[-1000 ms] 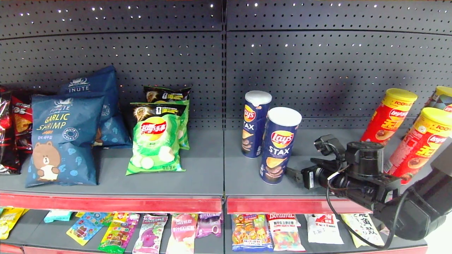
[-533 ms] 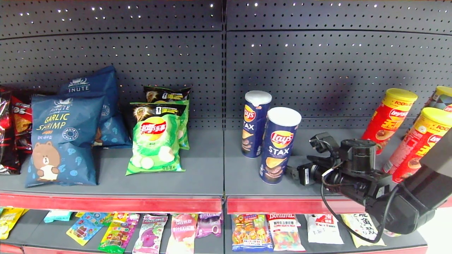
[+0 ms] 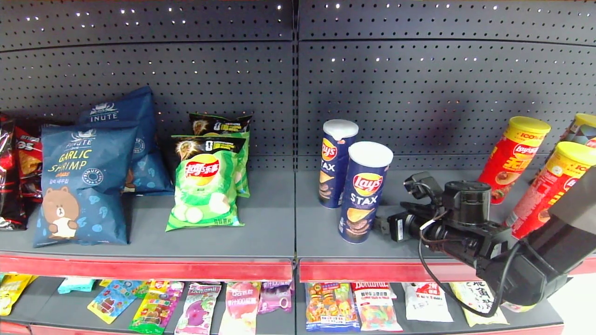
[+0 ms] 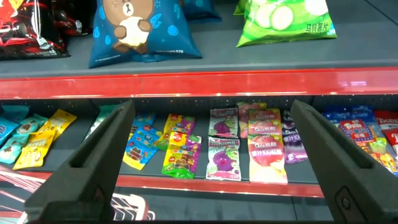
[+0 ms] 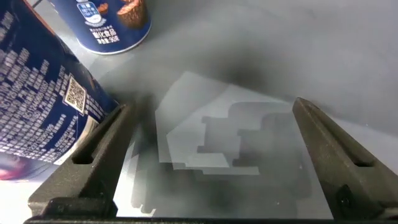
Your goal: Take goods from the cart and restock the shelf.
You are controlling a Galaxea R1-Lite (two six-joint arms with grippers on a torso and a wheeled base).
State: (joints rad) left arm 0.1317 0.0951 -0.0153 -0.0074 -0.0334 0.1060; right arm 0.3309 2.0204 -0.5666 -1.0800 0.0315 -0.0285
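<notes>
Grey metal shelf deck [image 3: 260,232]: tall blue cardboard crisp tube with white lid [image 3: 363,195] stands near-upright, long axis vertical, at 9 o'clock just outside right gripper [image 5: 211,112], whose fingers [image 5: 93,155] are spread, empty.

Left of the head view, we find white and yellow lettering on the front blue bag [image 3: 84,181]. At centre, a round logo marks the green bag [image 3: 205,186] and the front blue can [image 3: 364,190]. At right, yellow characters run down the red can [image 3: 512,151]. In the right wrist view, a square code [image 5: 76,96] and fine print cover the can's side.
</notes>
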